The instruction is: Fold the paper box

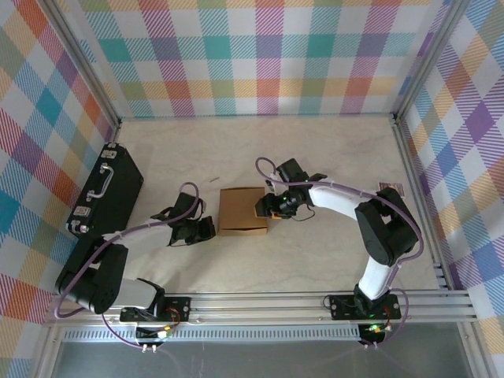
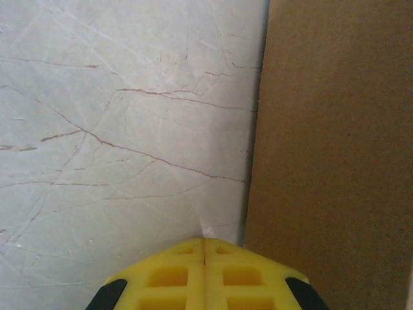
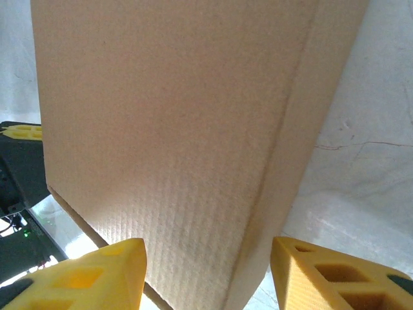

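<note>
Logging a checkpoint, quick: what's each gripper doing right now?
Left gripper: closed, holding nothing, beside the box.
Right gripper: open, straddling the box's edge; no firm grip visible.

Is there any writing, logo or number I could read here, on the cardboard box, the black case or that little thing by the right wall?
No text can be read.
box: plain brown, no print.
case: no lettering visible.
packet: too small to read any print.
</note>
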